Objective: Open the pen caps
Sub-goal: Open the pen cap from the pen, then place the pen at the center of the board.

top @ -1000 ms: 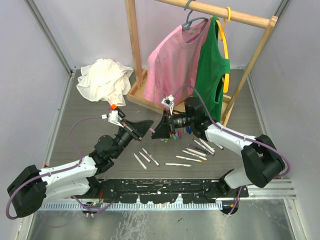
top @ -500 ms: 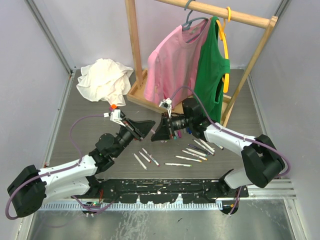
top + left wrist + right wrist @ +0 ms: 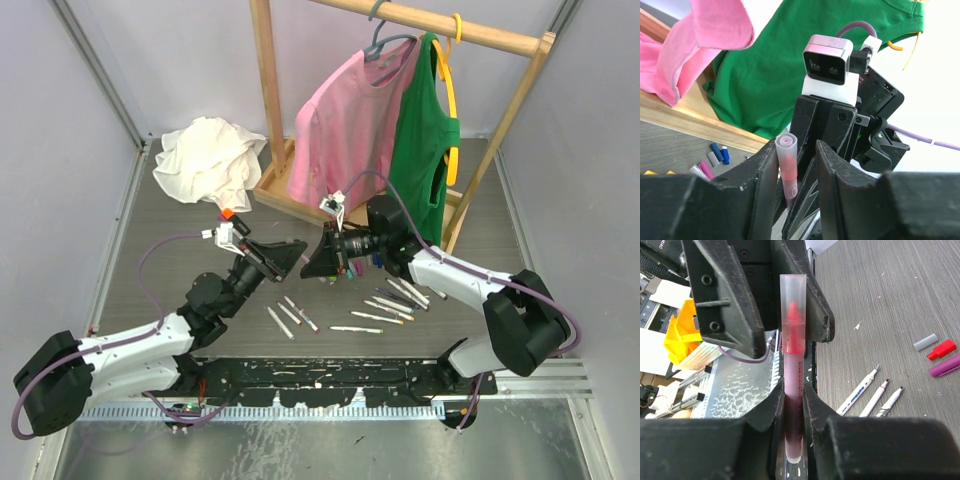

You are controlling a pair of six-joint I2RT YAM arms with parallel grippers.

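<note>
**Item 1: pink pen [image 3: 791, 367] with translucent cap [image 3: 792, 295] fitted.**
- Location: in the air between the two grippers, above the table [image 3: 485, 215].
- Long axis: runs along the right gripper's fingers. The butt end sits back toward that palm. The capped end reaches out past the fingertips and points straight at the left gripper.
- A red nib shows through the cap.

**Item 2: right gripper [image 3: 792, 390].**
- Narrow, clamped on the barrel of the pink pen with one finger pressed against each side.

**Item 3: left gripper [image 3: 797, 150].**
- Jaws partly apart, standing on either side of the translucent cap.
- The cap lies close against one finger, and a clear gap shows before the other.
- It is not clamped on anything.

**Item 4: loose caps.**
- A grey cap [image 3: 925, 342], red cap [image 3: 941, 349] and purple cap [image 3: 946, 365] lie together on the table, below and off to one side of the right fingers.
- In the left wrist view, further caps [image 3: 717, 152] in blue, grey and pink lie on the table beyond the left fingertips, to one side.

**Item 5: uncapped pens [image 3: 875, 396].**
- Three lie side by side with bare nibs, on the table near the grey cap and nearer the right palm than it.
- Other pens [image 3: 385, 305] lie scattered beneath the right forearm.
- A few more pens [image 3: 290, 315] lie beside the left forearm.

**Item 6: surroundings.**
- A pink shirt [image 3: 345, 120] and a green shirt [image 3: 425, 140] hang on a wooden rack [image 3: 268, 100] beyond both grippers.
- A white cloth [image 3: 205, 160] lies crumpled beyond the left gripper.
</note>
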